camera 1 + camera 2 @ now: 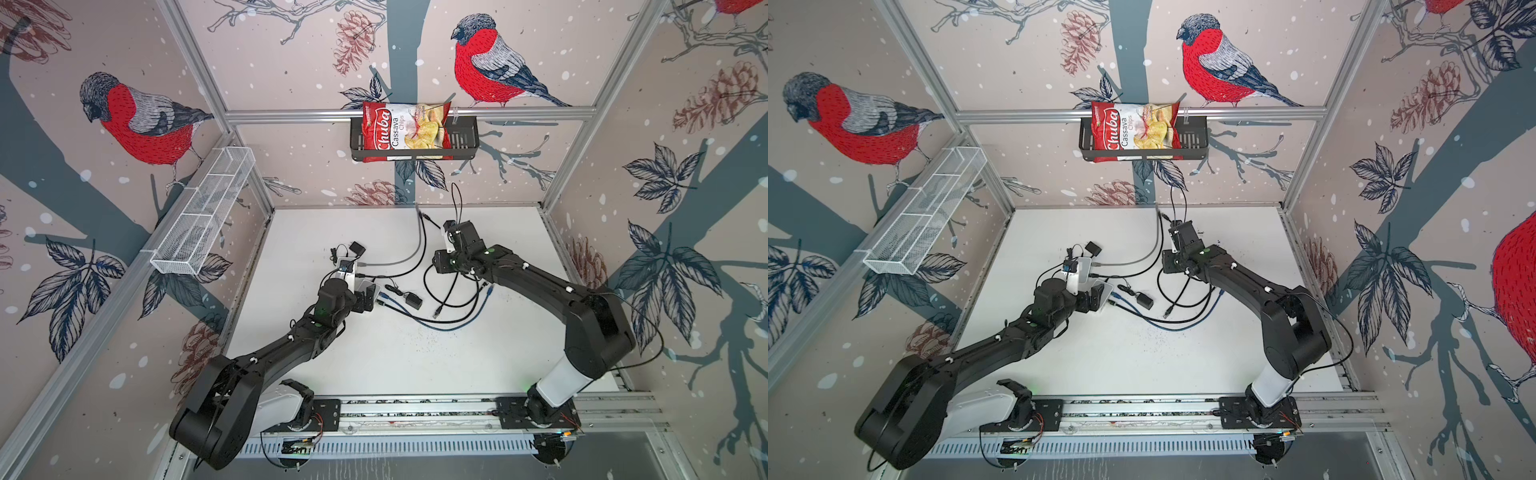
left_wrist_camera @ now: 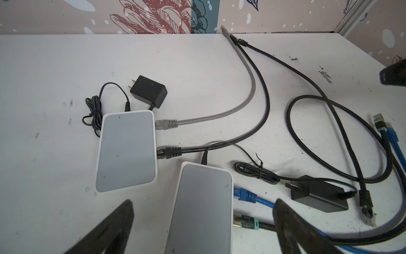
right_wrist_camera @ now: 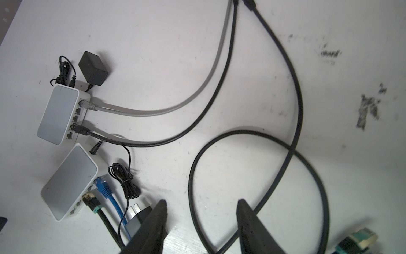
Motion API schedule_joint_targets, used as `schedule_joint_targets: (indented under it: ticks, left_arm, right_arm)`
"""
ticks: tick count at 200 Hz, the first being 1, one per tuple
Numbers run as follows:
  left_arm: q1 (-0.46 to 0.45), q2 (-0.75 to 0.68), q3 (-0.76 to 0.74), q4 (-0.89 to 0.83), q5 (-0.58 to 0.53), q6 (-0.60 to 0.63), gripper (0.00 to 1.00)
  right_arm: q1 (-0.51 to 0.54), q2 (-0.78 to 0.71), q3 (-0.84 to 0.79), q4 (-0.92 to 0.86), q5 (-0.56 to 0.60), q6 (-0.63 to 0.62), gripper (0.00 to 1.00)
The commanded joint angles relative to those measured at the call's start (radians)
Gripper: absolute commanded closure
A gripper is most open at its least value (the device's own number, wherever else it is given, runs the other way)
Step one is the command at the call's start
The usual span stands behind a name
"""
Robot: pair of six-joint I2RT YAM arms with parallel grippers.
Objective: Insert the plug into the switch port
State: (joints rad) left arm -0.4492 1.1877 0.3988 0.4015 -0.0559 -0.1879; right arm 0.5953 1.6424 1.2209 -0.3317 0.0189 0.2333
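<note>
Two white switches with grey tops lie on the table. The far switch [image 2: 127, 151] has a grey and a black cable plugged in. My left gripper [image 2: 203, 201] is open and straddles the near switch [image 2: 204, 220] with a gap on both sides. A blue plug [image 2: 246, 194] and a green-banded plug [image 2: 246, 221] sit at that switch's port side; how deep they sit I cannot tell. A loose black plug [image 2: 366, 211] lies to the right. My right gripper [image 3: 202, 201] hangs open above a black cable loop [image 3: 259, 136], holding nothing.
Two black power adapters [image 2: 148, 91] [image 2: 318, 195] with bundled cords lie beside the switches. Loose blue and green-banded cable ends [image 2: 386, 129] rest at the right. A chip bag sits in a black wall basket [image 1: 465, 137]; a white wire shelf [image 1: 203, 212] hangs on the left wall.
</note>
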Motion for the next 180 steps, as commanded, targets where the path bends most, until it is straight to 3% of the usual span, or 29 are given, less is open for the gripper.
schedule_joint_targets:
  ticks: [1,40,96,134,180]
  left_arm:
    - [0.0,-0.012,-0.007,0.009,0.02,0.001,0.03]
    - [-0.055,-0.029,0.007,-0.023,0.023,0.041,0.06]
    - [-0.26,0.012,0.111,-0.133,-0.089,0.056,0.09]
    - [-0.397,0.117,0.208,-0.184,-0.116,0.039,0.12]
    - [-0.506,0.311,0.369,-0.232,-0.084,0.014,0.14]
  right_arm:
    - [0.014,-0.036,-0.006,0.067,0.039,-0.225,0.48]
    - [0.005,-0.081,-0.061,0.157,0.153,-0.291,0.48]
    - [-0.097,-0.039,-0.063,0.156,0.227,-0.093,0.47]
    - [-0.173,-0.017,-0.064,0.134,0.228,0.011,0.47]
    - [-0.203,-0.028,-0.11,0.182,0.224,0.0,0.47]
